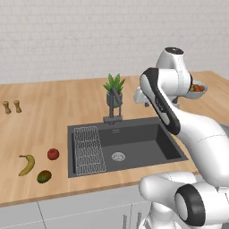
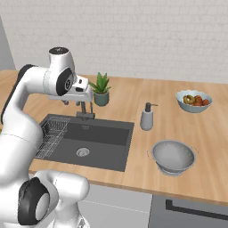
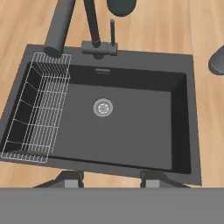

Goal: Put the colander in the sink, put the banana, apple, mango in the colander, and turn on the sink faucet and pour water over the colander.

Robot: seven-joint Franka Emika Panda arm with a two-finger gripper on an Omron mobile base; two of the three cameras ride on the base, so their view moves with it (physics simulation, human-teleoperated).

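The colander point(image 2: 173, 156) stands upright on the counter to the right of the sink point(image 2: 100, 144), with nothing in it. On the counter left of the sink point(image 1: 138, 145) lie the banana point(image 1: 27, 164), the apple point(image 1: 53, 154) and the mango point(image 1: 44, 176). The sink faucet point(image 1: 114, 107) rises behind the basin with its spout over it; water is out of view. My gripper point(image 2: 78, 103) hangs high over the sink point(image 3: 131, 127), pointing down, open with nothing between its fingertips point(image 3: 72, 179). It is well apart from the colander and the fruit.
A wire rack point(image 1: 88, 150) fills the sink's left end. A soap dispenser point(image 2: 147, 117) stands between sink and colander. A potted plant point(image 2: 100, 91) sits behind the faucet, a bowl of mixed fruit point(image 2: 193, 100) at the back right, two small shakers point(image 1: 12, 107) far left.
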